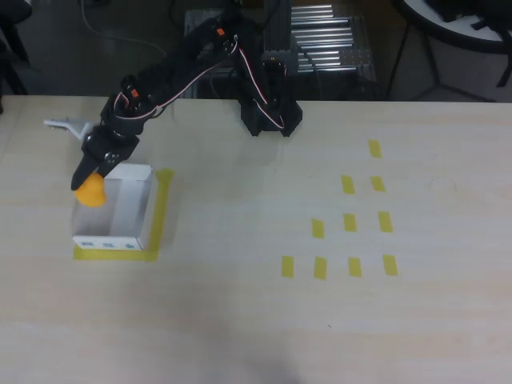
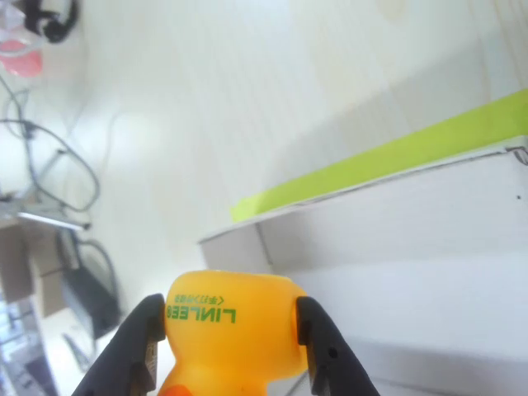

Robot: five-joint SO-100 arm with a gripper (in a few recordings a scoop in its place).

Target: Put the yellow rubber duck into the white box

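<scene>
Fingers (image 2: 140,342) clamped on the yellow rubber duck (image 2: 231,330), the white box (image 2: 429,247) just beyond them — ease further inside, then release low.

The yellow rubber duck (image 2: 235,338) bears green upside-down lettering reading "LINLEEO".

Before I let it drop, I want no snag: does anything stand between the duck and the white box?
Nothing visible does. The tool grips the yellow rubber duck over the white box's left edge in the overhead view.
</scene>
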